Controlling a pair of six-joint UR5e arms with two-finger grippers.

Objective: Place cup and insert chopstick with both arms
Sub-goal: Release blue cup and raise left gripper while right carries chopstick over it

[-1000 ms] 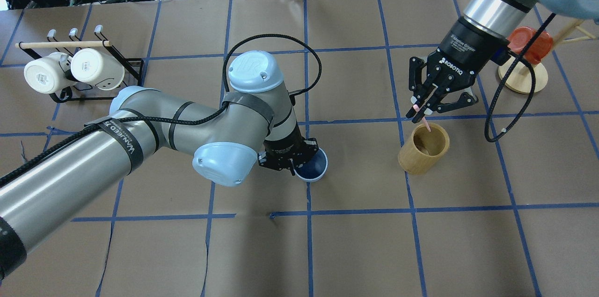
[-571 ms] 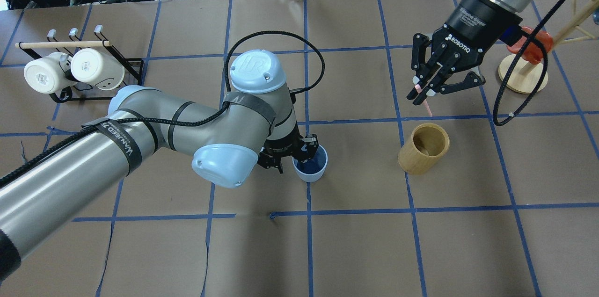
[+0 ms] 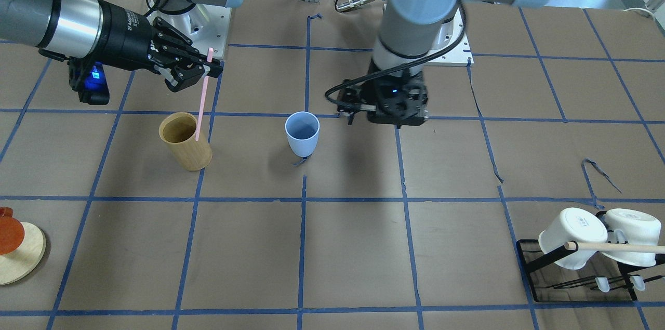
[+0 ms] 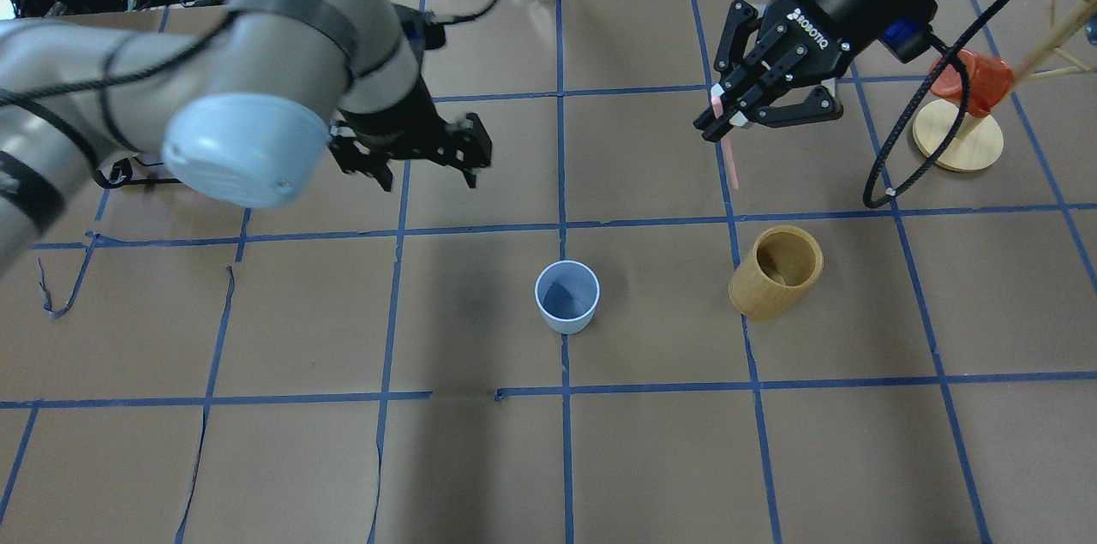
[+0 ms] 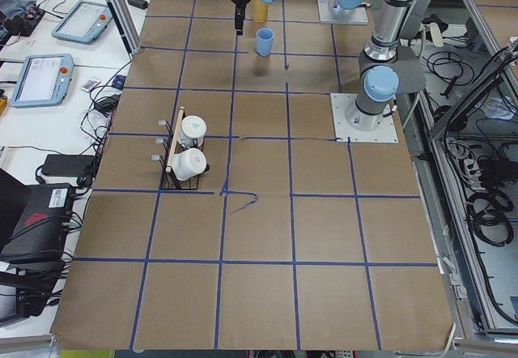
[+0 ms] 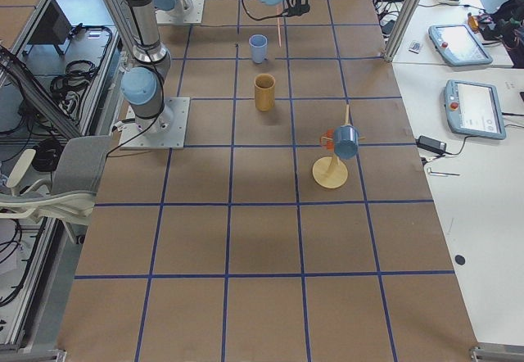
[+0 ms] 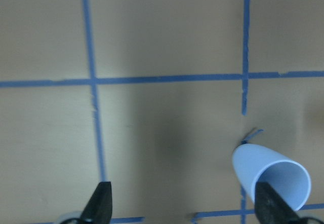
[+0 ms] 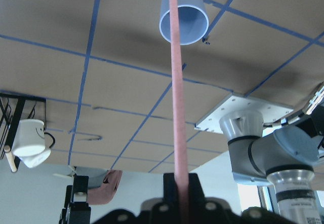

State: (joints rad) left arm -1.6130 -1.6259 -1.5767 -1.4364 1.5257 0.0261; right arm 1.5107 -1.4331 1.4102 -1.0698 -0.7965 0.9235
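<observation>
The light blue cup [image 4: 566,296] stands upright and alone near the table's middle; it also shows in the front view [image 3: 302,133] and the left wrist view [image 7: 271,176]. My left gripper [image 4: 427,171] is open and empty, raised behind and to the left of the cup. My right gripper [image 4: 718,120] is shut on the top of the pale pink chopstick [image 4: 730,160], which hangs in the air. In the front view the chopstick [image 3: 202,96] hangs beside the tan wooden cup [image 3: 185,141]. In the right wrist view the chopstick [image 8: 177,107] points toward the blue cup [image 8: 183,11].
The tan wooden cup [image 4: 776,272] stands to the right of the blue cup. A wooden stand [image 4: 957,137] with a red cup [image 4: 970,77] is at the far right. A black rack [image 3: 582,278] with two white mugs [image 3: 571,239] is on the left side.
My left gripper opened, let go of the blue cup and pulled up and back to the left. My right gripper lifted the chopstick out of the tan cup and moved left.
</observation>
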